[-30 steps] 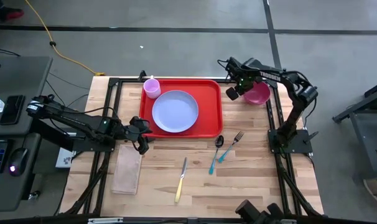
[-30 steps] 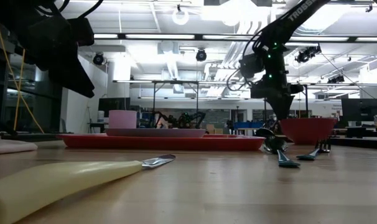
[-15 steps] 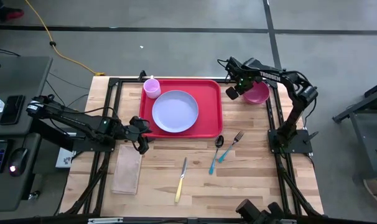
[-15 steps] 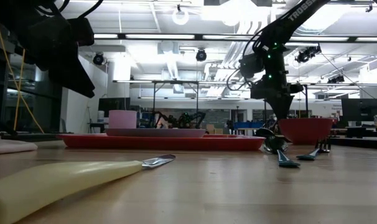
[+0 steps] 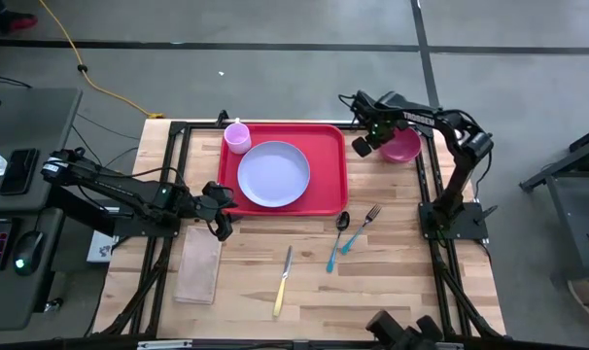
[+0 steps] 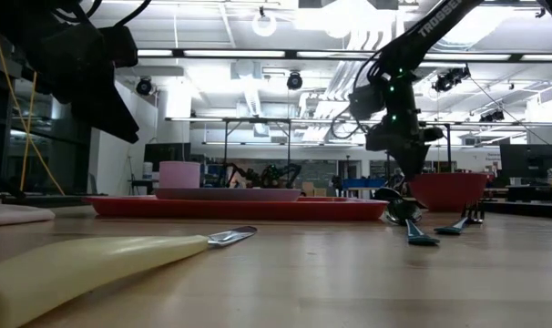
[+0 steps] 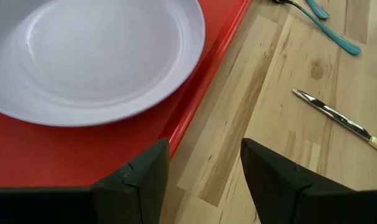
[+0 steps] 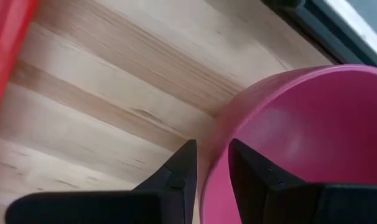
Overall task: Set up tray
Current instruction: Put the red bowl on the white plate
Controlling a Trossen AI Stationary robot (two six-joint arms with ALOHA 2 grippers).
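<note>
The red tray (image 5: 329, 194) lies at the table's far middle. On it rest a lavender plate (image 5: 273, 174) and a small pink cup (image 5: 237, 137). A pink bowl (image 5: 405, 148) stands on the wood to the tray's right. My right gripper (image 5: 366, 146) points down at the bowl's left rim and is partly open around it. My left gripper (image 5: 222, 216) hangs open above the tray's near left corner. In the left wrist view its fingers (image 7: 145, 177) stand over the tray's edge and the bare wood with nothing between them. My right gripper has the bowl's rim (image 8: 221, 140) on the side toward the tray between its two fingers. One finger (image 8: 254, 168) is over the bowl's inside and the other (image 8: 179, 165) outside over the wood. The fingers come from above, pointing down. In the low view the bowl (image 6: 449, 191) sits upright at table level.
A spoon (image 5: 340, 222) and a teal-handled fork (image 5: 361, 227) lie near the tray's near right corner. A knife with a yellow handle (image 5: 283, 282) lies nearer the front, and a folded beige cloth (image 5: 198, 264) lies at the near left. A black frame runs along the table's edges.
</note>
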